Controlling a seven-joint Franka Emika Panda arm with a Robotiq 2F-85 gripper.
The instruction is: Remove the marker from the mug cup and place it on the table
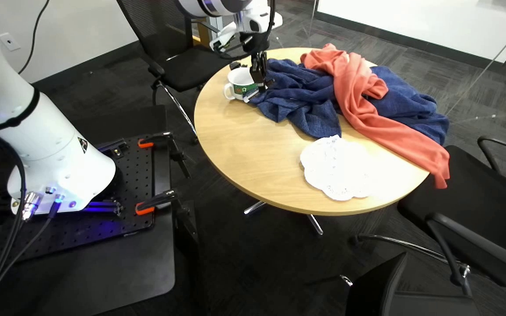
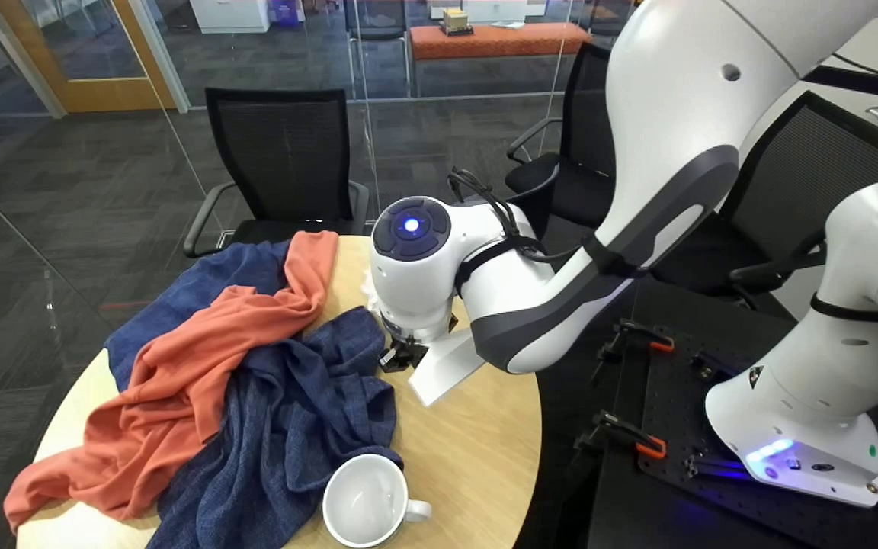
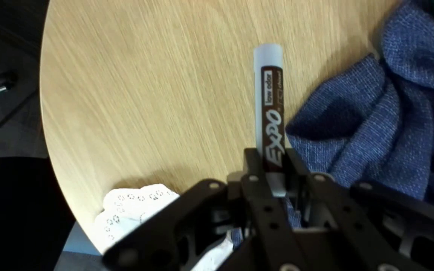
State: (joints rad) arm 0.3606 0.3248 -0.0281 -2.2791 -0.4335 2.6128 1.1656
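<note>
Marker (image 3: 271, 105) between 2 fingers (image 3: 254, 163), over table (image 3: 145, 94)

Expo marker (image 3: 272, 109): smooth plastic, satin, printed label | mug cup (image 2: 365, 499): glossy, ceramic-looking | table (image 1: 246, 147): smooth wood-grain top; table legs (image 1: 315, 224) of shiny metal | navy cloth (image 3: 371, 124): coarse, matt weave | coral cloth (image 2: 206, 339): soft-looking, matt fabric | doily (image 1: 334, 169): patterned, paper or cloth indistinguishable | gripper (image 3: 273, 165): matt dark finish | robot arm (image 2: 668, 99): smooth, glossy white shell | chair back (image 2: 279, 152): black mesh

Dk gry carpet flr (image 2: 4, 381), blk mesh chairs (image 2: 279, 152), wht wall (image 1: 73, 35); wood-frame door (image 2: 115, 97); orange bench (image 2: 485, 43) behind glass (image 2: 367, 130).
</note>
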